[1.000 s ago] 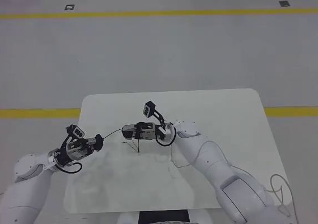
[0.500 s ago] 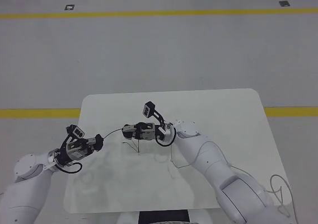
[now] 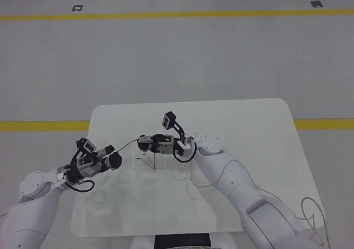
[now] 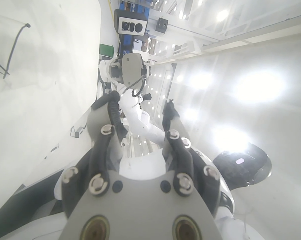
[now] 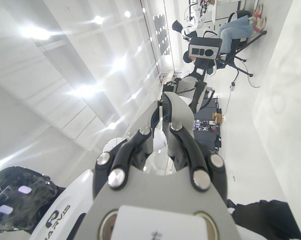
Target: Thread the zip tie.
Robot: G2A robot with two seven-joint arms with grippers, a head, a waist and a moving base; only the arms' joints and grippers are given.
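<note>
Zip tie [image 3: 126, 146] shows in the top view as one thin dark strap. It hangs well above the white bench [image 3: 245, 124], between the two arms, over the part of the bench far from the robot. One end of it goes into the right gripper [image 3: 142, 144], and the other end points toward the left gripper [image 3: 113, 159].

In the right wrist view the fingers [image 5: 176, 112] of the right gripper [image 5: 163, 106] are narrow, with the pads almost together. From the top view they appear to hold the end of the zip tie, but the strap itself is too thin to find between the pads.

In the left wrist view the fingers [image 4: 110, 111] of the left gripper [image 4: 140, 106] stand wide apart. From the top view I cannot tell if the free end of the zip tie touches them or only comes near.

Three thin black straps [image 3: 151, 163] lie on the bench just beside the right gripper, on the side toward the robot, and they meet in a V shape. The left wrist view shows them [image 4: 14, 47] flat on the bench surface [image 4: 40, 106], one with a small head at its end.
</note>
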